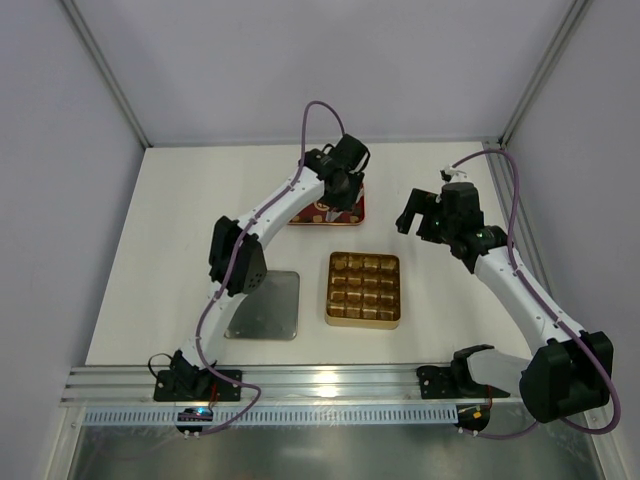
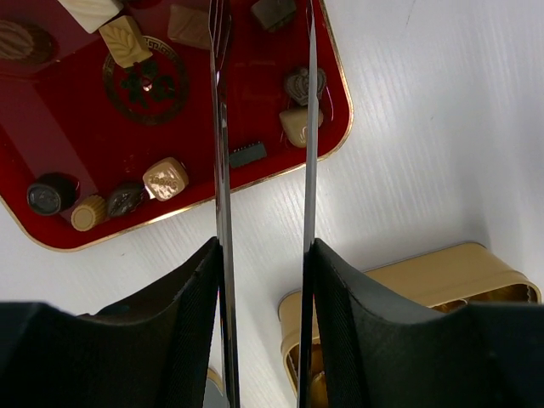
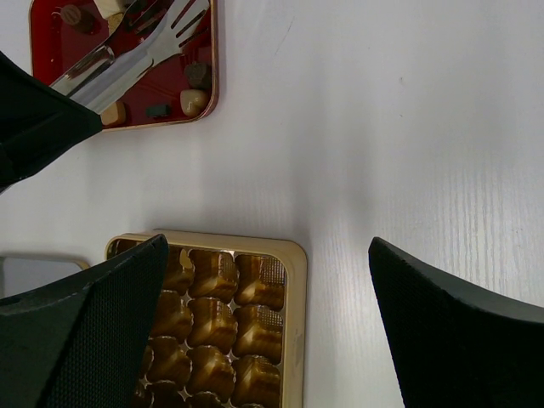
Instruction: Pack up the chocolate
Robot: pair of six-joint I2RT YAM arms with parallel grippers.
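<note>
Black fingers of the left claw fill the bottom of its wrist view. Between them they press a pair of thin metal tongs, so the claw is about half closed on this tool. The chocolate lies as small pieces, dark, light brown and cream, scattered on the red tray at the far side of the table. The blades of the tongs reach over this tray, but whether a piece sits between them I cannot tell. Nearer to the arms stands the gold tray with its grid of square compartments, apart from the red one. The right claw hangs above the table near the gold tray, spread fully wide and with nothing in it. A grey plate lies to the left of the gold tray.
</note>
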